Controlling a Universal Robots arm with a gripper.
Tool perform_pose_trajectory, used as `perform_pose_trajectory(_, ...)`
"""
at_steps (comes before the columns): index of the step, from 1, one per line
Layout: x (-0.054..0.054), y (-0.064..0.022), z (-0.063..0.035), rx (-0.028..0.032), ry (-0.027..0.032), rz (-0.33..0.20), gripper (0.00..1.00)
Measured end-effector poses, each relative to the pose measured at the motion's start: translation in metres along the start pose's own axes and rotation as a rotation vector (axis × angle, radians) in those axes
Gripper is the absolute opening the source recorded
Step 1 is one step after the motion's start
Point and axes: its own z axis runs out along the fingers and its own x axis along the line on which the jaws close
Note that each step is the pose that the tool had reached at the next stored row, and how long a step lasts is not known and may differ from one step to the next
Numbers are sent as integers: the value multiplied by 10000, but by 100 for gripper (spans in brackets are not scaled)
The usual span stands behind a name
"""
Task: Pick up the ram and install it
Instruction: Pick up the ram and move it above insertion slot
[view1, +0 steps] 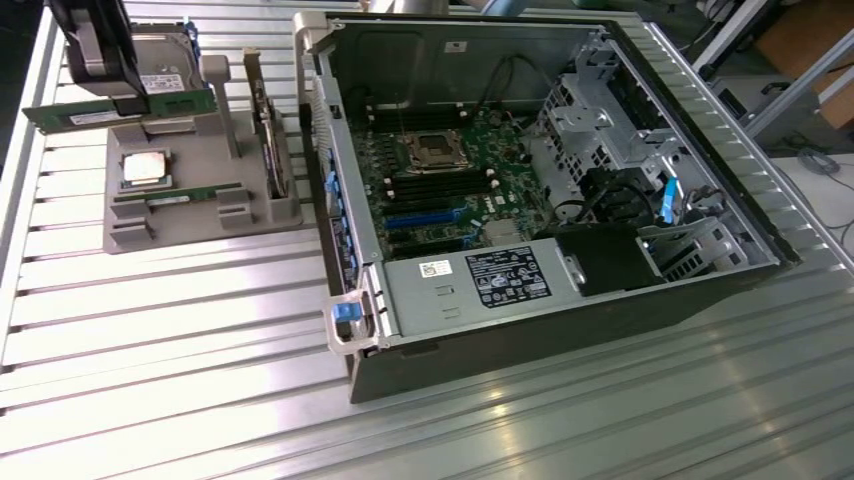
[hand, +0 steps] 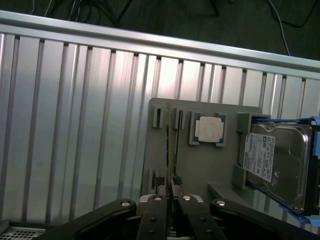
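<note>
Bright overhead light w/ glare on ribbed metal table (view1: 200, 380), dim bkgd, soft shadows

I see the ram (view1: 67, 118) as a long, thin green board with black chips and a small white label. The gripper (view1: 130, 100) pinches it near its middle. It hangs roughly level, standing on edge, clear above the grey holder (view1: 200, 228) at the exterior view's upper left. I count a second stick (view1: 180, 193) just like it, seated in a slot of that holder.
</note>
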Motion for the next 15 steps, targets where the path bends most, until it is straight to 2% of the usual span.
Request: perform_pose_trajectory(15,-14,7,-175,2,-12,-1,14)
